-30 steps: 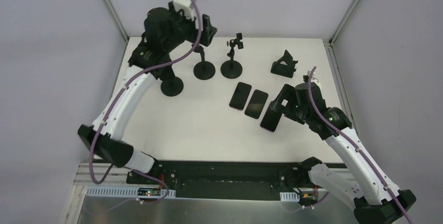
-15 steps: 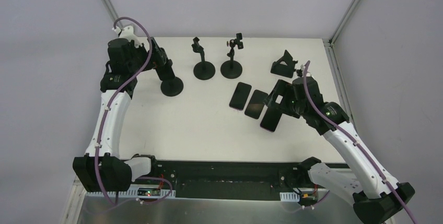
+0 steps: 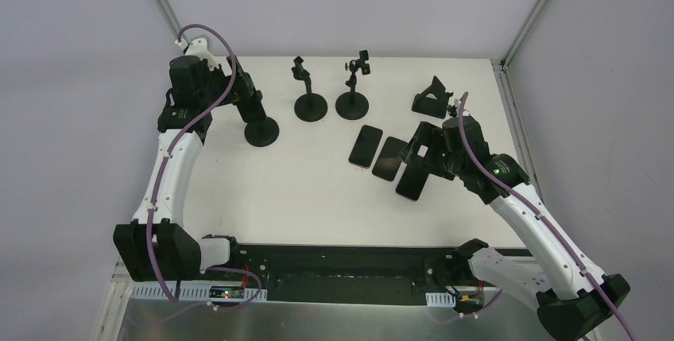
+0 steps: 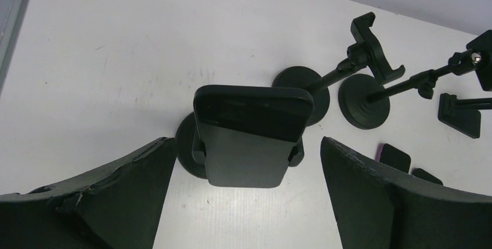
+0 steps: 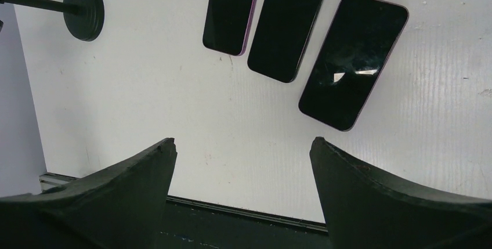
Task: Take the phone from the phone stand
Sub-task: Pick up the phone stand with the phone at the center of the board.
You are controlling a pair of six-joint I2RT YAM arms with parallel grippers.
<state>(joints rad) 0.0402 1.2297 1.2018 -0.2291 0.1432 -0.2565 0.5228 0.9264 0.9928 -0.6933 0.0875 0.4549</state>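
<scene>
While looking down from above, finding left gripper (image 3: 248, 101) hanging over leftmost stand (image 3: 261, 131) at far left of table (image 3: 318, 198), hiding most of its load. Also seeing right gripper (image 3: 415, 158) hovering above three loose phones (image 3: 389, 158) lying flat at centre-right (not the ones being asked for, judging by the task), with two bare stands (image 3: 311, 107) and a folding rest (image 3: 433, 96) further back.

Moving to left wrist: seeing phone (image 4: 249, 139) sitting in the stand's side clamps (image 4: 199, 147), tilted back, top edge facing camera, base disc (image 4: 184, 144) peeking out beneath. Seeing both fingers (image 4: 116, 202) spread wide, flanking it without touching, pinching nothing.

Moving to right wrist: seeing right fingers (image 5: 104, 202) spread too, holding nothing, hanging well above the flat phones.

Judging handling: expecting a stiff, slim slab, fairly light, slick on its glass faces and likely fragile if dropped. Favouring a pinch across the long side edges, above the clamps, then pulling up and out. Expecting the clamps to be resisting and the stand to be tipping or lifting along, so possibly needing steadying at the base.
</scene>
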